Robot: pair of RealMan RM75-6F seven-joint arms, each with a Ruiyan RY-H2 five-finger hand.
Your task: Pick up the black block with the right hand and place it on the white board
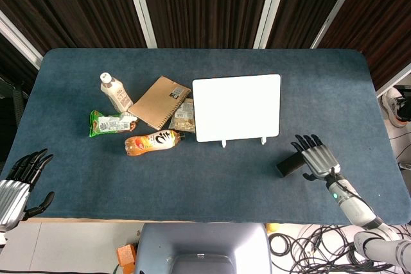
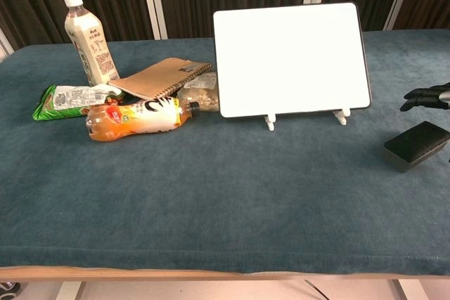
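The black block (image 1: 289, 165) (image 2: 417, 145) lies flat on the blue table (image 1: 212, 184) at the front right, just in front of the white board's right corner. My right hand (image 1: 316, 157) (image 2: 427, 96) hovers above the block's right end with its fingers stretched out and apart, holding nothing. The white board (image 1: 236, 107) (image 2: 292, 57) leans upright on two small white feet at the table's middle. My left hand (image 1: 22, 181) hovers at the table's front left corner, fingers spread and empty; the chest view does not show it.
Left of the board lies a cluster: a standing white bottle (image 1: 114, 92) (image 2: 89, 38), a brown notebook (image 1: 160, 101), a green snack packet (image 1: 109, 122), an orange bottle on its side (image 1: 152, 141) (image 2: 133, 119) and a bag of nuts (image 1: 183, 116).
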